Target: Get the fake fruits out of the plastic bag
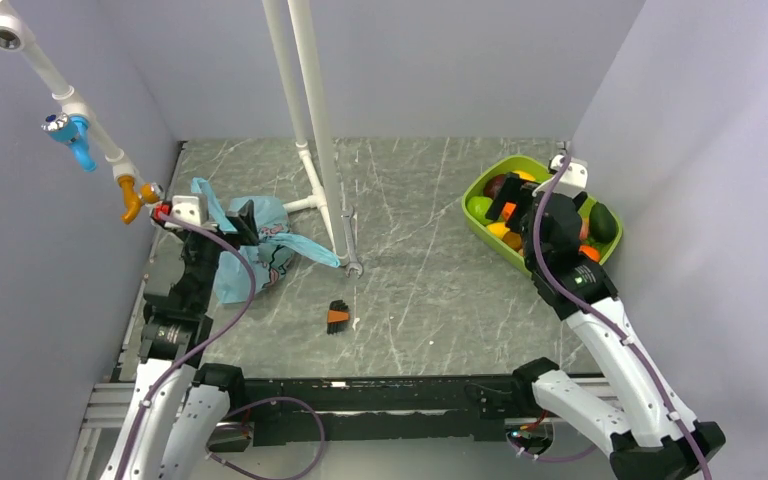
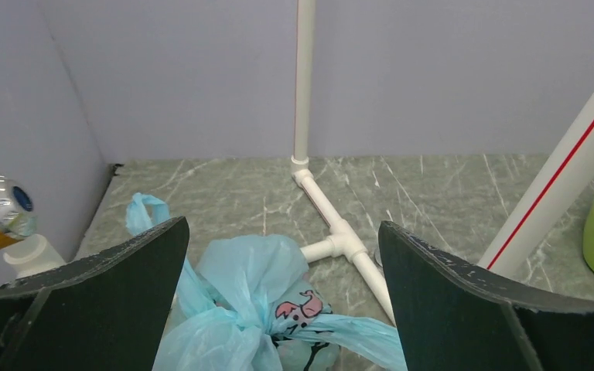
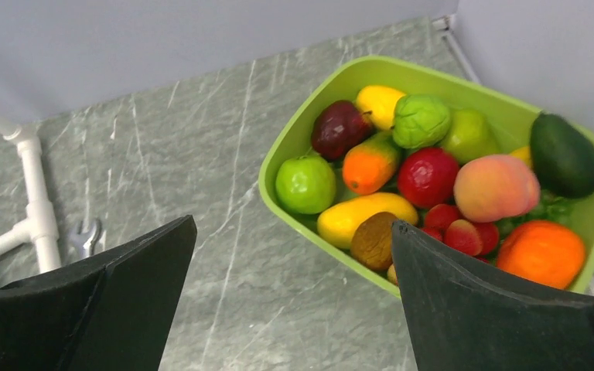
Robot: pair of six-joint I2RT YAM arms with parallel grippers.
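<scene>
The light-blue plastic bag [image 1: 260,250] lies crumpled at the left of the table, its handles knotted. In the left wrist view the bag [image 2: 247,270] shows a pink cartoon figure. Nothing of its contents shows. My left gripper [image 1: 245,218] is open and empty high above the bag, pointing level. The fake fruits [image 3: 427,176] fill the lime-green tray [image 3: 510,117] at the far right [image 1: 475,228]. My right gripper [image 3: 294,224] is open and empty over the table at the tray's near-left edge [image 1: 518,205].
A white pipe stand [image 1: 320,150] rises from the table's middle, with its T-shaped foot [image 2: 340,232] just right of the bag. A small wrench [image 3: 85,236] lies by the foot. A black-and-orange tool [image 1: 337,317] lies near the front. Grey walls enclose three sides.
</scene>
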